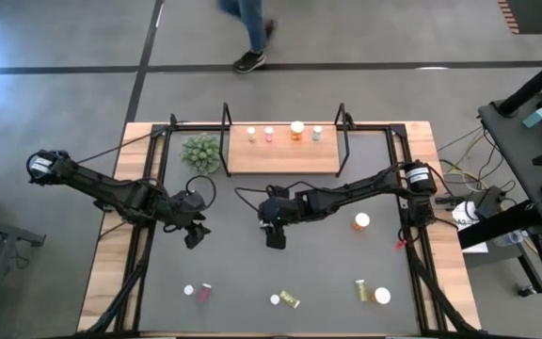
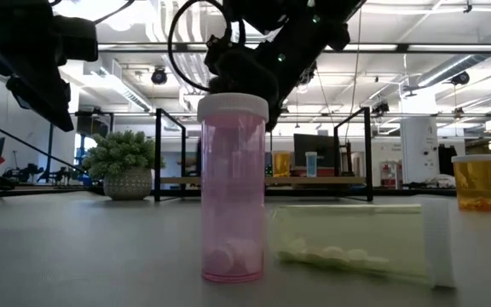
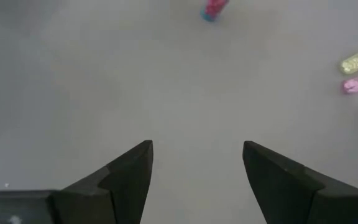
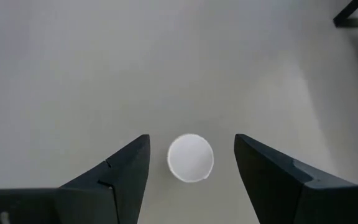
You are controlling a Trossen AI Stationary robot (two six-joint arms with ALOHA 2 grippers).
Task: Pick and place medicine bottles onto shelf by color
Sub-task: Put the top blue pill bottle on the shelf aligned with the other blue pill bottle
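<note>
Shelf (image 1: 283, 160): wooden board at the far side of the mat (image 1: 233, 273), black uprights at both short ends. Four bottles stand in a row on it; the orange one (image 1: 296, 131) is widest.

Plant (image 1: 201, 152): just beside the shelf's left end.

Loose bottles, near side of the mat: a white-capped upright one (image 1: 188, 292) with a red one (image 1: 205, 293) lying beside it; a yellow-green one (image 1: 290, 299) on its side next to a white-capped pink bottle (image 1: 275, 299); another yellow-green one (image 1: 360, 290) lying by a wide white cap (image 1: 382, 296). An orange bottle (image 1: 361, 222) stands alone on the right of the mat.

Right gripper (image 1: 276, 236): mid-mat, pointing down, fingers parted with nothing between them. Its wrist camera shows a white cap (image 4: 191, 157) centred in the gap, well below, apparently that of another bottle standing mid-mat.

Left gripper (image 1: 196, 235): waiting over bare mat on the left, fingers spread wide, empty.

Step in hand, as judged: lining up over the next bottle to pick. Next move calls for a straight descent keeping the cap centred, closing on the body below the cap.

Person: walking past beyond the table.
</note>
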